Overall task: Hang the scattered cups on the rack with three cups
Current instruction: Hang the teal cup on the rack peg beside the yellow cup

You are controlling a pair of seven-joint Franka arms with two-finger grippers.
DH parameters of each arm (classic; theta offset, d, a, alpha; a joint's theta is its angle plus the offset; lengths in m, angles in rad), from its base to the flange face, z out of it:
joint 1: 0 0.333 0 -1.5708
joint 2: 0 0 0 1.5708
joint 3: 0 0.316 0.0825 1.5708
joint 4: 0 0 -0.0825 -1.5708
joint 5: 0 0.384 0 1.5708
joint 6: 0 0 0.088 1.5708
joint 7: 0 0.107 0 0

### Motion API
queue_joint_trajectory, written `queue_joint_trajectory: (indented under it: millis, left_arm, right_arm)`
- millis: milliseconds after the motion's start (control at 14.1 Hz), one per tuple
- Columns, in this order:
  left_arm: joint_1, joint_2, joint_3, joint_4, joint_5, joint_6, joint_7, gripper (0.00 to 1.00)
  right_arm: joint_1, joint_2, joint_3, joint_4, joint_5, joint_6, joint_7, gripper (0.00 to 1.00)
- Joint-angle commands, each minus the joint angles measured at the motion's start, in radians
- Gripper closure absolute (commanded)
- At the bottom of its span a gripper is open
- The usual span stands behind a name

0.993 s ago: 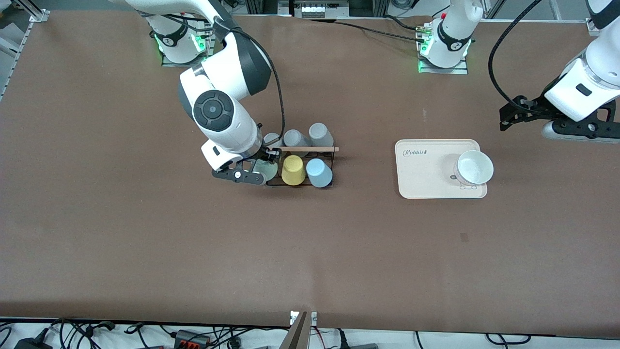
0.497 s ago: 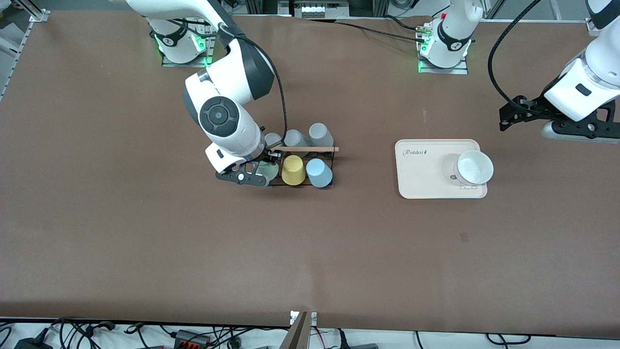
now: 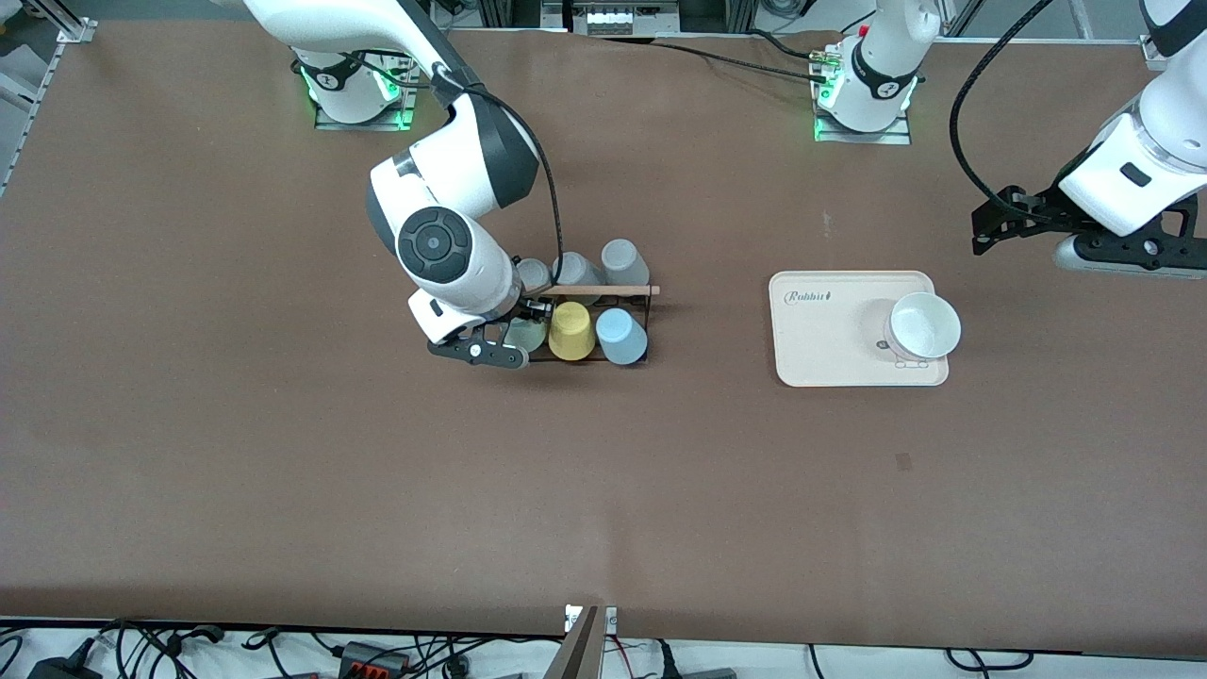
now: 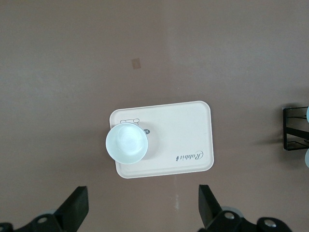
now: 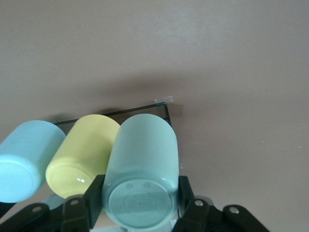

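Note:
My right gripper (image 3: 514,337) is shut on the pale mint green cup (image 3: 524,333), held upside down at the end of the black wire rack (image 3: 586,358) toward the right arm. In the right wrist view the fingers (image 5: 94,198) press both sides of the mint cup (image 5: 140,159), which stands beside the yellow cup (image 5: 82,154). The light blue cup (image 3: 622,337) sits upside down on the rack beside the yellow cup (image 3: 570,330); it also shows in the right wrist view (image 5: 24,162). The rack's wooden rod (image 3: 603,289) runs along its top. My left gripper (image 3: 1000,226) waits open and empty over bare table.
Three grey cups (image 3: 577,269) sit on the rack's row farther from the front camera. A beige tray (image 3: 820,349) holds a white bowl (image 3: 924,325) toward the left arm's end; both show in the left wrist view, tray (image 4: 188,125) and bowl (image 4: 126,142).
My right arm has come down a little, with the mint cup still beside the yellow cup. The left arm has not moved.

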Motion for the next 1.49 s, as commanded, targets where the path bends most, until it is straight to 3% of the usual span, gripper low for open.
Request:
queue_joint_trajectory:
  millis: [0, 639, 709, 780, 851, 1419]
  left_arm:
    - [0.014, -0.023, -0.012, -0.011, -0.016, -0.010, -0.005, 0.00]
    - [0.006, -0.023, -0.012, -0.009, -0.016, -0.011, -0.008, 0.00]
    - [0.005, -0.023, -0.012, -0.009, -0.016, -0.011, -0.006, 0.00]
    - [0.002, -0.023, -0.013, -0.009, -0.016, -0.011, -0.008, 0.00]
    - [0.002, -0.021, -0.015, -0.008, -0.015, -0.011, -0.009, 0.00]
    - [0.002, -0.020, -0.018, 0.001, -0.016, -0.011, -0.006, 0.00]
  right_arm:
    - [0.008, 0.028, -0.007, 0.031, 0.026, 0.010, 0.002, 0.69]
    - [0.013, 0.057, -0.007, 0.031, 0.024, 0.013, 0.005, 0.65]
    - [0.016, 0.058, -0.007, 0.031, 0.024, 0.013, 0.006, 0.55]
    - [0.016, 0.060, -0.007, 0.031, 0.021, 0.015, 0.011, 0.05]
    - [0.016, 0.058, -0.007, 0.031, 0.024, 0.013, 0.014, 0.00]
    - [-0.021, -0.020, -0.020, 0.063, 0.013, -0.017, -0.004, 0.00]
